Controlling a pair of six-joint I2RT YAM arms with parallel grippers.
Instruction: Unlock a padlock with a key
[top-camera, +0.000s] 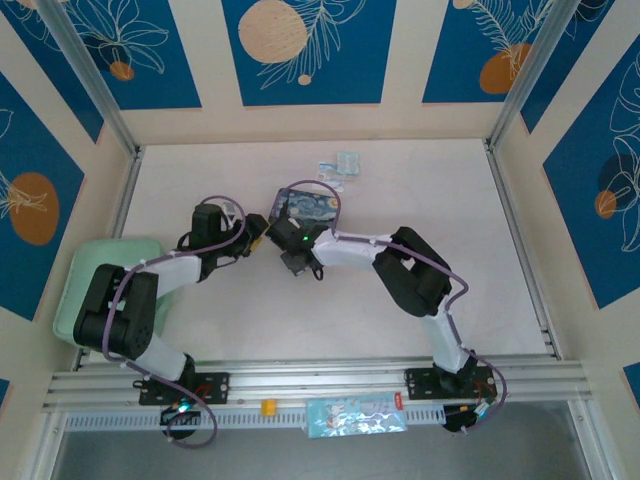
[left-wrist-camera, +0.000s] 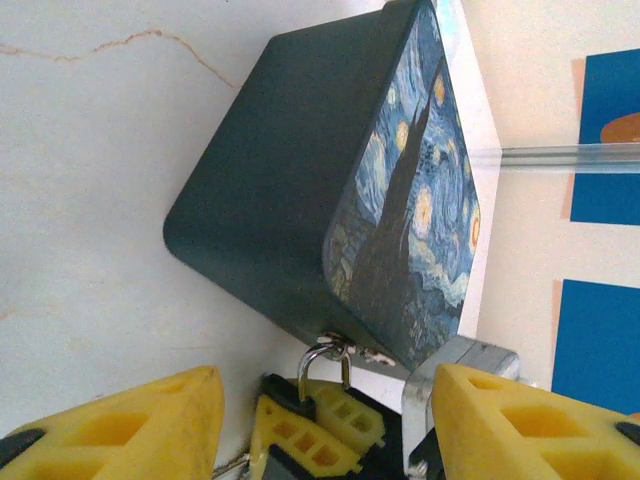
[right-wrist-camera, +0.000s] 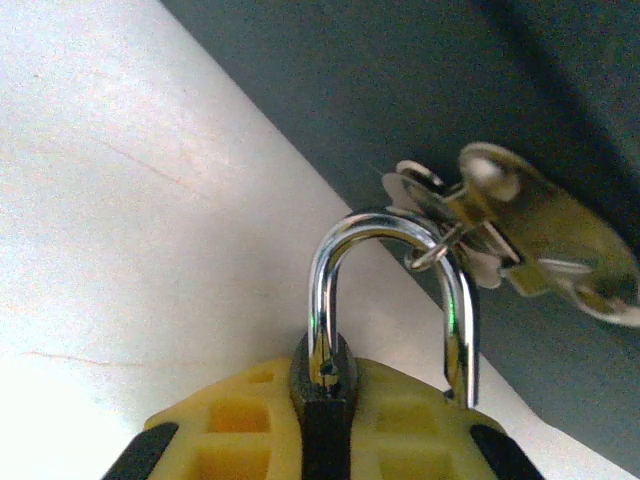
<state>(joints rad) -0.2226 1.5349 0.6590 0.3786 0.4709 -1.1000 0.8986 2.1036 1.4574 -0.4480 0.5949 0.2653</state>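
Right end effector (right-wrist-camera: 325, 445) clenched on small dark squarish padlock (right-wrist-camera: 322, 395), which I judge is for taking it, already open, off the hasp | silver shackle (right-wrist-camera: 385, 225) threads metal hasp (right-wrist-camera: 520, 230) of blue starry-night tin box (left-wrist-camera: 270, 170) on desk (left-wrist-camera: 90, 200) | left end effector (left-wrist-camera: 325, 400) released, to the left of both.

Robot lab test cell. Bench setup: bare white tabletop (top-camera: 300, 320) boxed in by aluminium extrusion posts (top-camera: 88, 78) and cream walls carrying blue printed panels (top-camera: 305, 50) with leaf and circle art. Two small arms, left arm (top-camera: 120, 310) and right arm (top-camera: 410, 270), bolted side by side onto a slotted rail (top-camera: 320, 378) at the near edge. Purple cable (top-camera: 463, 283) run along the links. Yellow plastic fingers (left-wrist-camera: 150, 420) with open pockets, rig hardware. Few props on the surface: painted tin (top-camera: 300, 207) with a padlock (right-wrist-camera: 322, 300) hooked through its hasp, mint-green tray (top-camera: 90, 270) at the left edge, small packets (top-camera: 340, 168) near the back wall.
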